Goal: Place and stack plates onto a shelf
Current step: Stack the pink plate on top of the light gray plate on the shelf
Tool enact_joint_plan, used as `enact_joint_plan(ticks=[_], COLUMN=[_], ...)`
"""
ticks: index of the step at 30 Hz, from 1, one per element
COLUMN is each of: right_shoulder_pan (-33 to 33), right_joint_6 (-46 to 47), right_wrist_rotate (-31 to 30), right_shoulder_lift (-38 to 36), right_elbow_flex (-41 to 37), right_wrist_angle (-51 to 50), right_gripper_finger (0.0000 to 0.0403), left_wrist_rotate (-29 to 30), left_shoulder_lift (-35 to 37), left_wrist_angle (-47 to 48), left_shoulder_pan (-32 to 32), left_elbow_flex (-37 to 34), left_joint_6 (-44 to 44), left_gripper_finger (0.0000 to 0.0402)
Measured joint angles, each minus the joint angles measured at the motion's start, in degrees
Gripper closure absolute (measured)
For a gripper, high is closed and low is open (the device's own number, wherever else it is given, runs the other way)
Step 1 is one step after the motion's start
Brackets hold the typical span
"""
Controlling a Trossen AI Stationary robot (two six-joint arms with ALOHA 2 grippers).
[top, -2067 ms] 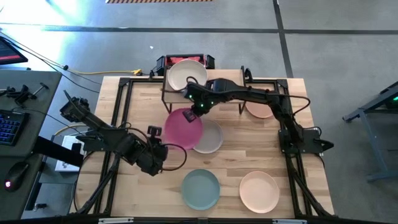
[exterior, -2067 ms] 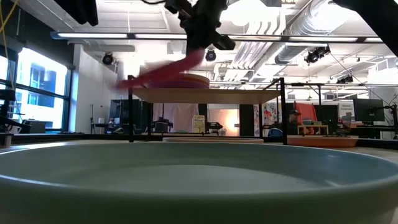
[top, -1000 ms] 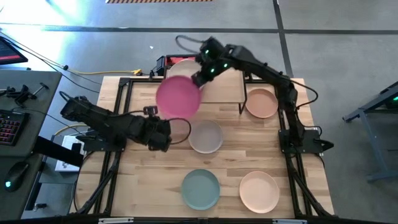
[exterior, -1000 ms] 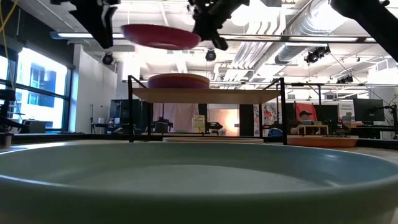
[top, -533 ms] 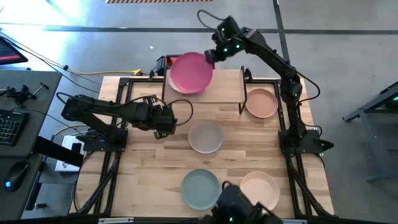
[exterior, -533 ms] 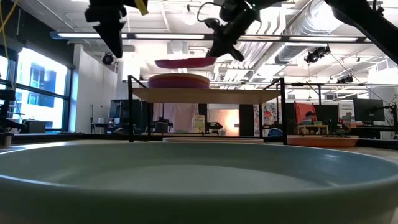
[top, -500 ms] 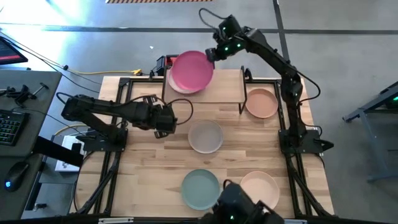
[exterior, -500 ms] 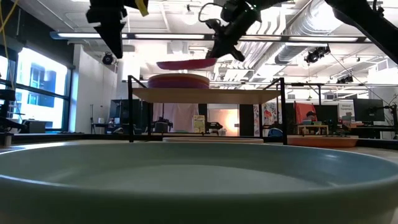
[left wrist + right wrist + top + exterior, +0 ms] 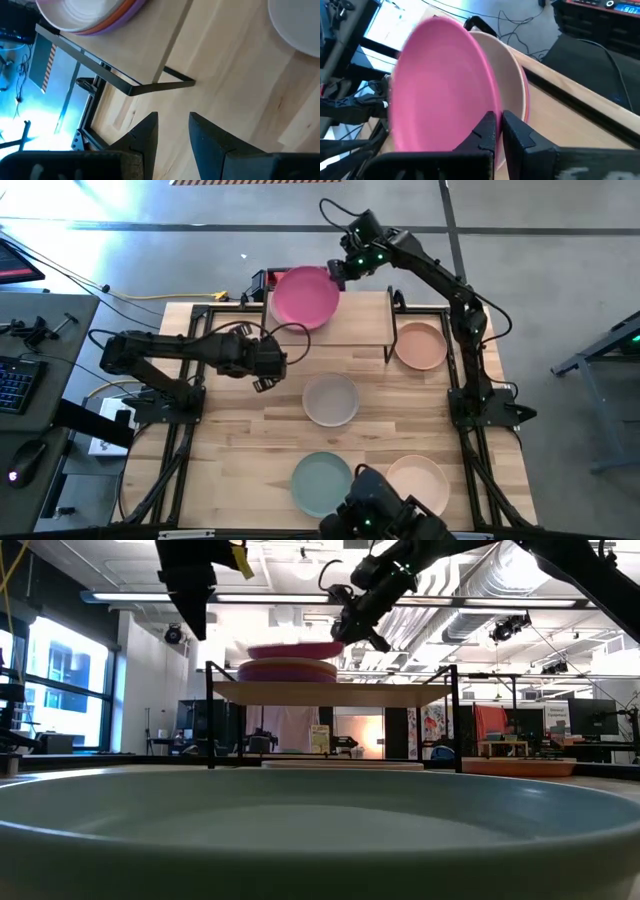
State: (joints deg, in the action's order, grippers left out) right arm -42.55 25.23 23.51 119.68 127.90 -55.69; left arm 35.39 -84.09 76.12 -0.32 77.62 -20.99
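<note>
Pink plate (image 9: 305, 297) near-flat, slightly tilted, just above plate stack (image 9: 288, 670) on shelf (image 9: 350, 330) left end. Right claw (image 9: 337, 273) clenched on plate's rim, arm stretched across shelf's far edge. Left claw (image 9: 268, 366) released, fingers apart w/ nothing between, near shelf's front-left leg. Shelf right half bare. Grey plate (image 9: 331, 400), teal plate (image 9: 322, 483), peach plates on surface.

Pink plate (image 9: 305, 297) showing a matt, smooth finish, shelf (image 9: 355, 330) top showing pale wood on black metal legs, table (image 9: 250, 440) showing light grained wood.
</note>
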Motion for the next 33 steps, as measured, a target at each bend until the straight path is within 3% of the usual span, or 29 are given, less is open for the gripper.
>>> enact_joint_plan(ticks=[19,33], right_shoulder_pan=[1.46,2.60], right_joint_6=[4.75,1.79], right_wrist_rotate=[-1.95,-3.78], right_shoulder_lift=[-0.02,-0.02], right_elbow_flex=[-8.77,-8.84], right_wrist_angle=[7.63,8.40], right_gripper_finger=[0.0403,0.0402], left_wrist_rotate=[-0.30,-0.41], left_shoulder_lift=[0.00,0.00], left_wrist_angle=[-0.07,-0.04], left_shoulder_pan=[0.75,0.75], left_elbow_flex=[0.00,0.00], left_joint_6=[0.08,0.11], left_gripper_finger=[0.0303,0.0303])
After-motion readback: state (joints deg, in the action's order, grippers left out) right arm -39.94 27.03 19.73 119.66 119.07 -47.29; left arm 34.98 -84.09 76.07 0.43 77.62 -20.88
